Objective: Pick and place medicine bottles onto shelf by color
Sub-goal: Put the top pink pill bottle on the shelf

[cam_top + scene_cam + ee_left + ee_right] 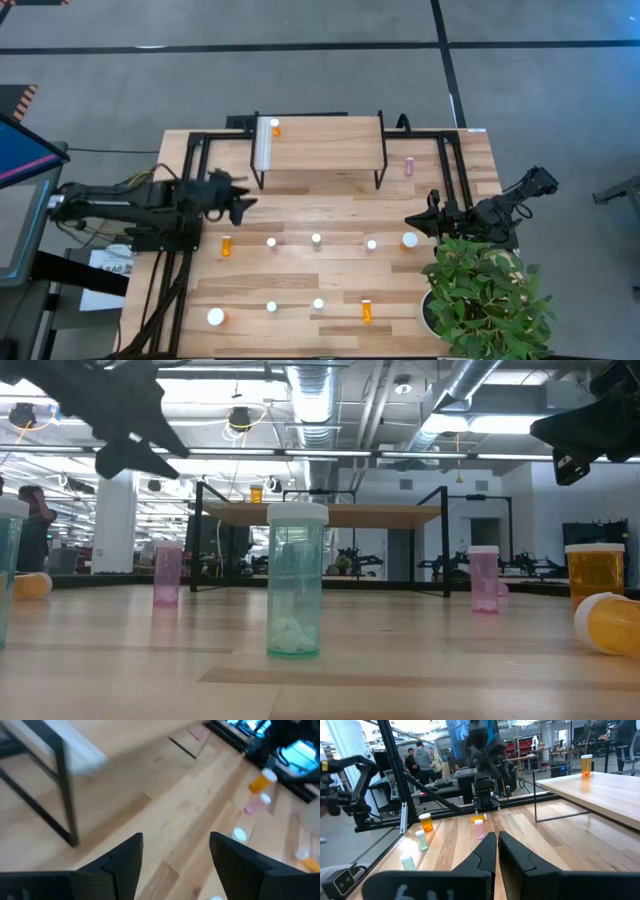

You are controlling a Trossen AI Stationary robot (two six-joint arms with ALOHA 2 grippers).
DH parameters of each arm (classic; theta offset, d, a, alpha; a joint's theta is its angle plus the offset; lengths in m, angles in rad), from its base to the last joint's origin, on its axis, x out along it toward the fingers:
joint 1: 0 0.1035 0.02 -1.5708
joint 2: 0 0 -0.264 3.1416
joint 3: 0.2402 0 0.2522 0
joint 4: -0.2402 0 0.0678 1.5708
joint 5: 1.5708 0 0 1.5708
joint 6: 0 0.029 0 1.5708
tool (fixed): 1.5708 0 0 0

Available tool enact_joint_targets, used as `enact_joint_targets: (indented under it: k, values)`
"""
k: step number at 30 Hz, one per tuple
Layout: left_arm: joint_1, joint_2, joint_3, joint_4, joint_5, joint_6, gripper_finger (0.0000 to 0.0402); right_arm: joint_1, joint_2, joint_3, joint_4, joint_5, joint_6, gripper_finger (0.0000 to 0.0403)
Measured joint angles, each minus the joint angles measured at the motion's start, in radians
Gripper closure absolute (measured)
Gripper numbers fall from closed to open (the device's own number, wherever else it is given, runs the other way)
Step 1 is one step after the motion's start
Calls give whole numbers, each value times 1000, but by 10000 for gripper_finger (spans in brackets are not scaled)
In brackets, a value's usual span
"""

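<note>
The shelf (320, 142) stands at the table's far middle on thin black legs. One orange bottle (275, 127) stands upright on its left end, by the white strip. Several medicine bottles stand or lie on the tabletop: an orange one on its side (226, 246), a middle row of white caps (316, 240), a near row (271, 306), and a pink one (410, 166) right of the shelf. My left gripper (248, 200) hovers open and empty, left of the shelf's near-left leg (65, 795). My right gripper (412, 222) waits shut at the right, well above the table.
A potted plant (485, 295) fills the near right corner. Black frame rails (452, 170) run along both sides of the table. In the low view a pale green bottle (296, 580) stands closest, pink ones (167, 575) behind. People (422, 755) stand beyond the table.
</note>
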Motion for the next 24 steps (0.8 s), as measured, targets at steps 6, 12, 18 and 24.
enact_joint_targets:
  k: [6,12,18,24]
  values:
    - [-212,125,-30,185,-74,5,186,0,0,0,0,0,0,359]
    - [-334,262,-26,235,-192,27,186,0,0,0,0,0,0,359]
    - [-374,371,-26,270,-197,-25,186,0,0,0,0,0,0,359]
    - [-402,439,-26,343,-196,-17,186,0,0,0,1,0,0,359]
